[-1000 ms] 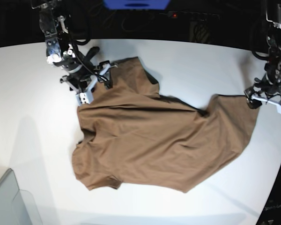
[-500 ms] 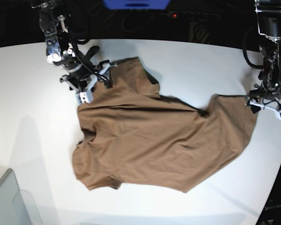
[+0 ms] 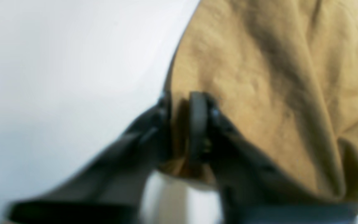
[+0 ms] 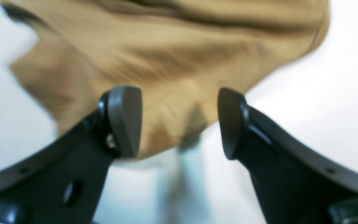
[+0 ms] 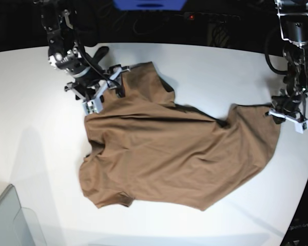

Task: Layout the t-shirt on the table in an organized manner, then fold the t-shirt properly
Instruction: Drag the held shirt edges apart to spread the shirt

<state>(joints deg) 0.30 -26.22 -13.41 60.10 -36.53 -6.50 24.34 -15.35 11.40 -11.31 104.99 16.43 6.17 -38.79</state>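
my left end effector (image 3: 182, 124) pinches t-shirt (image 5: 169, 154) hem | right end effector (image 4: 179, 121) wide, unclamped | risk: one-sided pull bunches cloth

No readable text, label, brand, number or sign showed in any view. The t-shirt (image 5: 169, 154) was plain cloth with no print that could be made out, and both wrist views were too blurred to show lettering. The table (image 5: 205, 66) bore no markings.
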